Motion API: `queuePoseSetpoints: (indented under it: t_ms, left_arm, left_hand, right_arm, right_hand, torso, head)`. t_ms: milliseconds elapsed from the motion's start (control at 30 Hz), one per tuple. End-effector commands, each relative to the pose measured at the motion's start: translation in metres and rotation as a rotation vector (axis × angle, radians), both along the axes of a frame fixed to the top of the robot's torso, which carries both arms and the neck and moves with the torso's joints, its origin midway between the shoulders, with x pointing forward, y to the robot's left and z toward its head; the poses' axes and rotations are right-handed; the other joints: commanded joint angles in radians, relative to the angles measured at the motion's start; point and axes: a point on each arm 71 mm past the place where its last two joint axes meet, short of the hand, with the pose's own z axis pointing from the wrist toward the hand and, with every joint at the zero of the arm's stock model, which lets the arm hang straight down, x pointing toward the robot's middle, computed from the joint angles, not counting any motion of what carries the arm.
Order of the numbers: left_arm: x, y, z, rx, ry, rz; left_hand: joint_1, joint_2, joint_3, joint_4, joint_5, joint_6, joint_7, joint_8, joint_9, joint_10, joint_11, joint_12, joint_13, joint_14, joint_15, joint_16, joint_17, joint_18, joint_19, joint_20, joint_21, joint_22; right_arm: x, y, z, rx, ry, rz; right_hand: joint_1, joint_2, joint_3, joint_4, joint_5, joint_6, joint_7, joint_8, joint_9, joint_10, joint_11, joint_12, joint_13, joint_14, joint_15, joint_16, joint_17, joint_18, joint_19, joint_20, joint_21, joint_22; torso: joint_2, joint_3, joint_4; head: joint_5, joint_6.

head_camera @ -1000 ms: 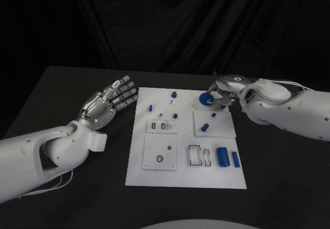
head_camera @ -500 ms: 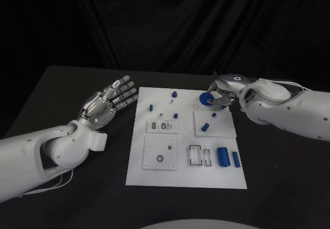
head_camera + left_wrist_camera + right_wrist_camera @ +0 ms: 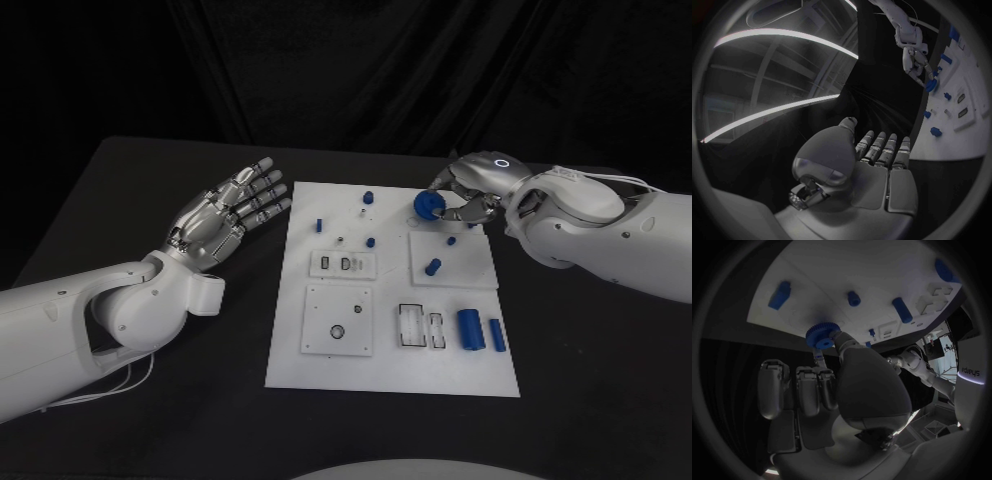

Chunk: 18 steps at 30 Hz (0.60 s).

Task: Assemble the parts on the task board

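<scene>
Gear [image 3: 428,206] pinched in right hand [image 3: 469,193] over board's [image 3: 389,375] far edge, likely for seating on a peg; left hand [image 3: 228,210] flat, fingers apart, idle beside board.

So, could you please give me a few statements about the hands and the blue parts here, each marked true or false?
1. The right hand pinches a blue gear at the far right corner of the task board. True.
2. The left hand grips a blue peg. False: it holds nothing, fingers apart, beside the board's left edge.
3. Two blue cylinders lie side by side near the board's right edge. True.
4. The gear lies flat on the black table. False: it is held at the board.
</scene>
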Motion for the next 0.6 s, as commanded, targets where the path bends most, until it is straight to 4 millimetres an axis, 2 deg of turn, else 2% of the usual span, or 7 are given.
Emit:
queuePoseSetpoints:
  t_ms: [33, 133, 267, 367, 467, 600]
  left_arm:
    - [-0.002, 0.001, 0.007, -0.072, -0.087, 0.020]
    - [-0.001, 0.000, 0.007, -0.072, -0.086, 0.017]
    - [-0.001, -0.002, 0.007, -0.073, -0.084, 0.012]
    - [-0.001, -0.002, 0.007, -0.073, -0.084, 0.011]
    - [0.000, -0.001, 0.007, -0.073, -0.085, 0.011]
    - [0.000, -0.003, 0.007, -0.076, -0.085, 0.006]
  left_hand:
    - [-0.007, -0.002, 0.008, 0.001, 0.007, 0.007, 0.001, 0.006, 0.002, 0.003, 0.007, 0.005, 0.002, -0.001, 0.006, 0.008, 0.002, -0.017, 0.008, -0.001, 0.004, 0.001]
    - [-0.009, -0.002, 0.010, -0.001, 0.007, 0.008, 0.002, 0.006, 0.002, 0.008, 0.011, 0.010, 0.003, -0.001, 0.006, 0.009, 0.002, -0.018, 0.008, -0.001, 0.004, 0.001]
    - [-0.011, -0.003, 0.012, -0.002, 0.007, 0.009, 0.003, 0.006, 0.002, 0.014, 0.014, 0.014, 0.004, -0.001, 0.006, 0.010, 0.002, -0.018, 0.008, -0.002, 0.004, 0.001]
    - [-0.013, -0.004, 0.015, -0.003, 0.007, 0.009, 0.003, 0.006, 0.002, 0.019, 0.019, 0.019, 0.005, 0.000, 0.006, 0.012, 0.002, -0.019, 0.008, -0.001, 0.004, 0.001]
    - [-0.015, -0.004, 0.017, -0.005, 0.007, 0.009, 0.002, 0.006, 0.002, 0.025, 0.026, 0.025, 0.006, -0.001, 0.005, 0.012, 0.002, -0.019, 0.008, -0.002, 0.004, 0.001]
    - [-0.018, -0.005, 0.019, -0.006, 0.007, 0.009, 0.001, 0.005, 0.002, 0.031, 0.031, 0.030, 0.007, 0.000, 0.005, 0.014, 0.002, -0.019, 0.008, -0.002, 0.003, 0.001]
  right_arm:
    - [-0.004, 0.011, 0.010, 0.019, -0.052, 0.031]
    - [-0.006, 0.024, 0.013, 0.021, -0.051, 0.062]
    - [-0.006, 0.039, 0.015, 0.015, -0.044, 0.093]
    - [-0.004, 0.048, 0.015, 0.012, -0.044, 0.111]
    - [-0.001, 0.059, 0.013, 0.009, -0.043, 0.130]
    - [0.003, 0.073, 0.008, -0.001, -0.032, 0.145]
  right_hand:
    - [-0.011, 0.003, -0.001, 0.005, -0.004, 0.089, -0.060, 0.100, 0.180, 0.106, 0.002, 0.003, 0.263, 0.103, -0.002, 0.003, 0.263, -0.010, 0.018, -0.001, 0.004, 0.201]
    - [-0.016, 0.003, 0.001, 0.008, -0.015, 0.085, -0.060, 0.099, 0.186, 0.106, 0.003, 0.003, 0.263, 0.103, -0.001, 0.003, 0.263, -0.011, 0.021, -0.001, 0.007, 0.203]
    - [-0.018, 0.004, 0.002, 0.011, -0.023, 0.083, -0.059, 0.099, 0.190, 0.106, 0.003, 0.003, 0.263, 0.103, -0.001, 0.003, 0.263, -0.011, 0.021, -0.001, 0.006, 0.203]
    - [-0.022, 0.003, 0.004, 0.013, -0.044, 0.080, -0.059, 0.097, 0.198, 0.106, 0.003, 0.003, 0.263, 0.103, 0.000, 0.003, 0.263, -0.010, 0.021, 0.000, 0.005, 0.203]
    - [-0.022, 0.003, 0.004, 0.013, -0.045, 0.080, -0.059, 0.097, 0.198, 0.106, 0.003, 0.003, 0.263, 0.103, 0.000, 0.003, 0.263, -0.010, 0.021, 0.000, 0.005, 0.203]
    - [-0.020, 0.003, 0.006, 0.012, -0.050, 0.075, -0.059, 0.094, 0.200, 0.106, 0.004, 0.003, 0.263, 0.103, 0.000, 0.003, 0.263, -0.010, 0.020, 0.000, 0.003, 0.203]
  torso:
    - [-0.001, 0.0006, -0.0012]
    - [-0.001, -0.0010, 0.0001]
    - [0.000, 0.0002, -0.0016]
    - [0.000, -0.0002, -0.0015]
    - [-0.001, -0.0002, -0.0029]
    - [-0.001, -0.0002, 0.0009]
  head:
    - [0.000, 0.001]
    - [-0.003, 0.001]
    - [-0.002, 0.001]
    - [-0.001, -0.001]
    - [-0.002, -0.005]
    - [-0.006, -0.006]
